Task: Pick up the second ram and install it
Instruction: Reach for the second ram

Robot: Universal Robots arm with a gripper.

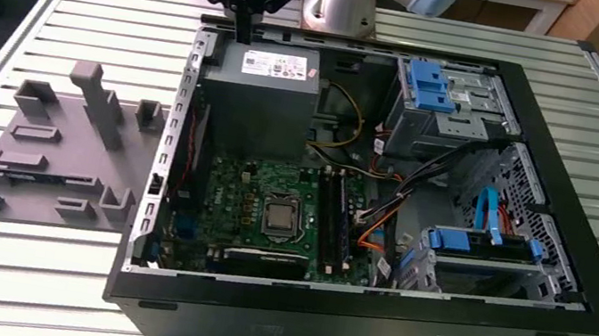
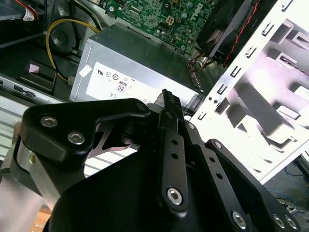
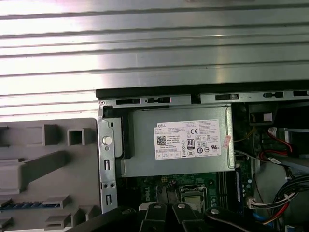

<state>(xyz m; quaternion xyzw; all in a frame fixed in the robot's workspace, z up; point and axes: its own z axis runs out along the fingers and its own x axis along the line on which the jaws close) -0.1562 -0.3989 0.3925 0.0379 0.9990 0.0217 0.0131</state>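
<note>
Gripper (image 1: 245, 33) closed on nothing, above power supply (image 1: 259, 80); second ram (image 3: 29, 205) lies in grey holder (image 3: 53, 164) beside the case (image 1: 371, 328); likely risk: an off-centre pinch tilts the thin stick.

Glare, perhaps from overhead light, whitens the slatted table (image 3: 154, 48); case (image 1: 371, 328) dim.

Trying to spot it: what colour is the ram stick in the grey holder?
The ram stick is blue; first wrist view shows it best.
</note>
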